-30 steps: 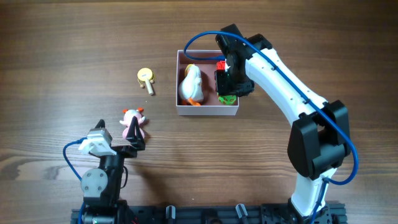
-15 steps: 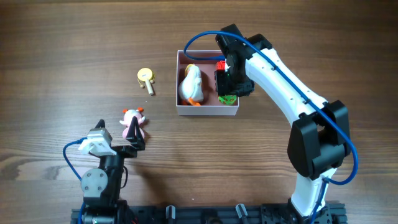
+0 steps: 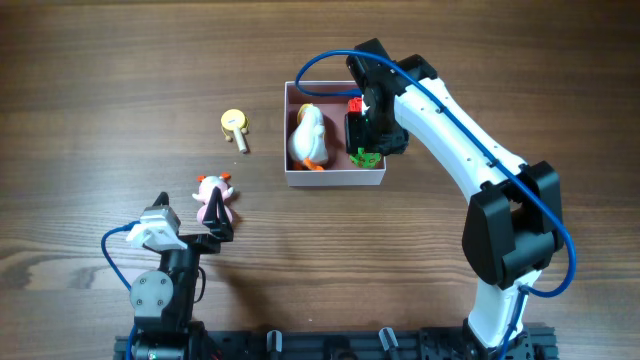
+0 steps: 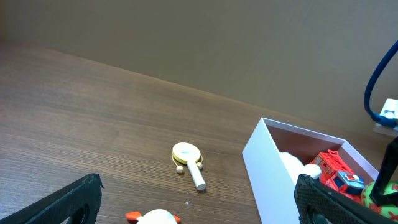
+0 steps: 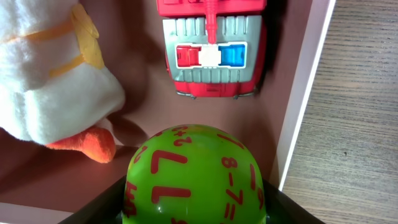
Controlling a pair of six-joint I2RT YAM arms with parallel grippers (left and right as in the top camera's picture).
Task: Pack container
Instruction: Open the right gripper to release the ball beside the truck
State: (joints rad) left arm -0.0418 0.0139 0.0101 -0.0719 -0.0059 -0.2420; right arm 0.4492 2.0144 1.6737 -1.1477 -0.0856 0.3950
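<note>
Container (image 3: pixel 334 180), likely light, rim-graspable, is receiving green toy (image 5: pixel 194 174) that right pincer (image 3: pixel 366 150) is seemingly releasing; left pincer (image 4: pixel 198 186) gaping.

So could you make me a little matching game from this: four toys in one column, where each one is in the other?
Toys
1. white plush duck
2. green numbered ball
3. yellow rattle
4. pink toy

Places
a. on the table, just ahead of the left end effector
b. being released by the right end effector, inside the container
c. lying in the container, not gripped
d. on the table, alone, away from both end effectors

Pairs: 1-c, 2-b, 3-d, 4-a
</note>
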